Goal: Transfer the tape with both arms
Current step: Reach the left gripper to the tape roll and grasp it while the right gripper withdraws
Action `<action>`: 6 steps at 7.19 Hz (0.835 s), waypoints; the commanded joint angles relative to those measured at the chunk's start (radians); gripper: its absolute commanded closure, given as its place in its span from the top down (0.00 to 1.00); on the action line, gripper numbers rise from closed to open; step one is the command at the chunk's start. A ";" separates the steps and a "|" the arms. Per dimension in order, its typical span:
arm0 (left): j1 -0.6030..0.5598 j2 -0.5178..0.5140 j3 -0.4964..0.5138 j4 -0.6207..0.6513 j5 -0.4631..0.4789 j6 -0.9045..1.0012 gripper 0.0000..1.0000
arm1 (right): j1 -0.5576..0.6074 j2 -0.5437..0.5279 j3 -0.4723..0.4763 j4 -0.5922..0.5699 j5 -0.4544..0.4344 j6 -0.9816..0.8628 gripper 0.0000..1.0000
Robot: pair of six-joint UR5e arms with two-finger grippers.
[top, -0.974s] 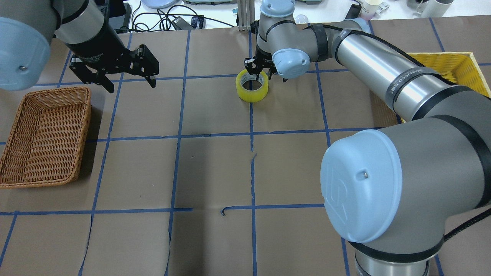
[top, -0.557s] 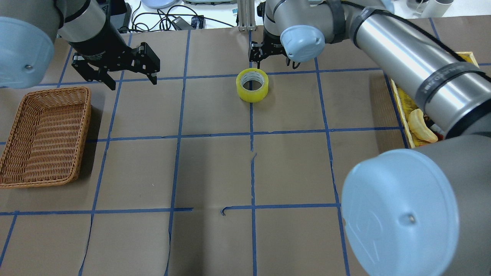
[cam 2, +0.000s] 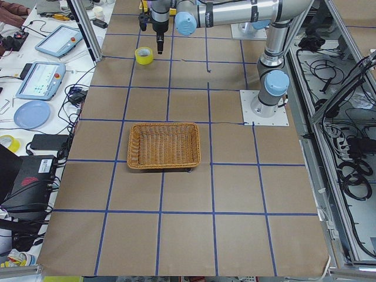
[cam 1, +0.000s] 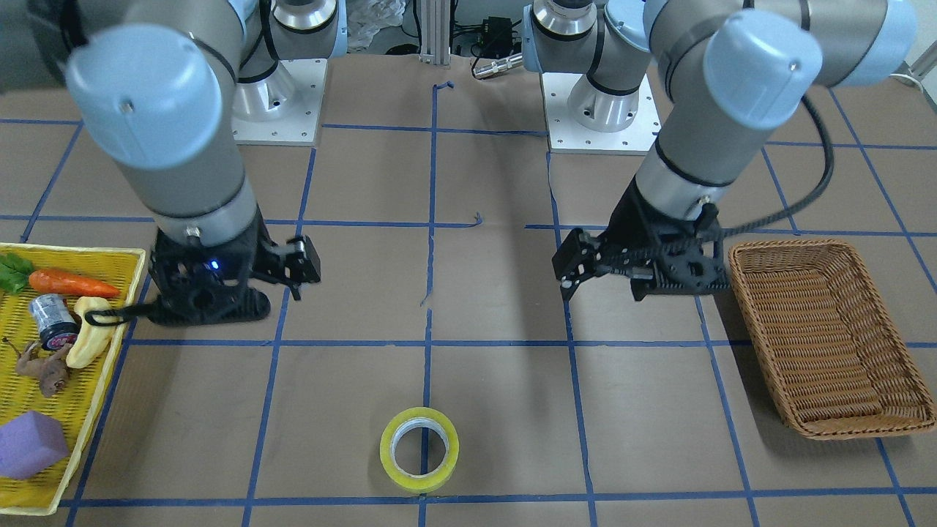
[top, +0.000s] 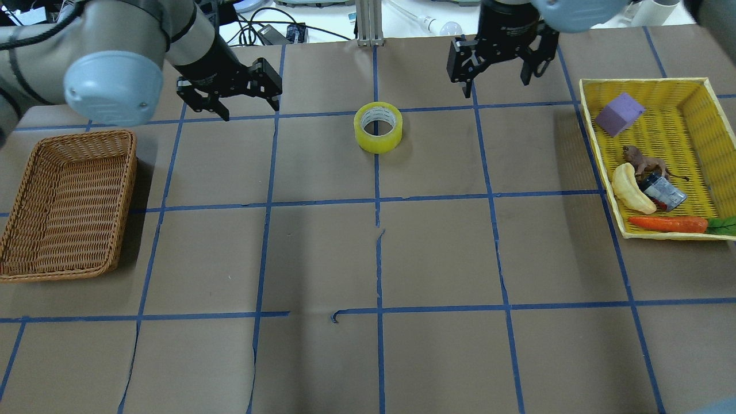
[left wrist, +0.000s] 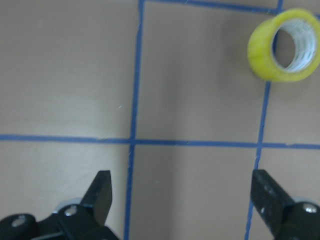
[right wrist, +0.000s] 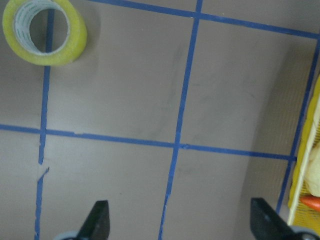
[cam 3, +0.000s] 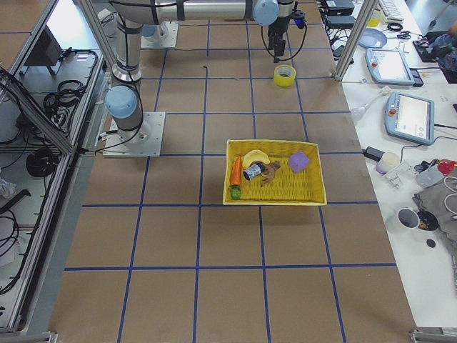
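The yellow tape roll (top: pixel 378 127) lies flat on the brown table, on a blue grid line, with nothing touching it. It also shows in the front view (cam 1: pixel 419 449), the left wrist view (left wrist: pixel 284 45) and the right wrist view (right wrist: pixel 44 31). My left gripper (top: pixel 250 108) is open and empty, hovering to the left of the tape; it also shows in the front view (cam 1: pixel 600 291). My right gripper (top: pixel 494 85) is open and empty, to the right of the tape and a little farther back.
A brown wicker basket (top: pixel 123 201) stands at the table's left. A yellow tray (top: pixel 598 144) at the right holds a purple block (top: pixel 618 114), a banana (top: pixel 629 188), a carrot (top: pixel 667 224), a toy animal and a small cylinder.
My right gripper has drawn away from the tape, to the right. My left gripper has moved right, closer to the tape. The tape has not moved.
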 commanded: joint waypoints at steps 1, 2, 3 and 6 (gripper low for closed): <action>-0.069 -0.201 0.006 0.275 -0.022 -0.065 0.95 | -0.028 -0.202 0.219 -0.107 0.000 -0.025 1.00; -0.116 -0.283 0.043 0.342 -0.002 -0.097 0.96 | -0.028 -0.198 0.229 -0.131 0.002 -0.026 1.00; -0.139 -0.353 0.107 0.344 0.000 -0.115 0.95 | -0.031 -0.195 0.229 -0.132 0.020 -0.029 1.00; -0.216 -0.463 0.181 0.355 0.104 -0.117 0.90 | -0.037 -0.192 0.196 -0.123 0.077 -0.021 1.00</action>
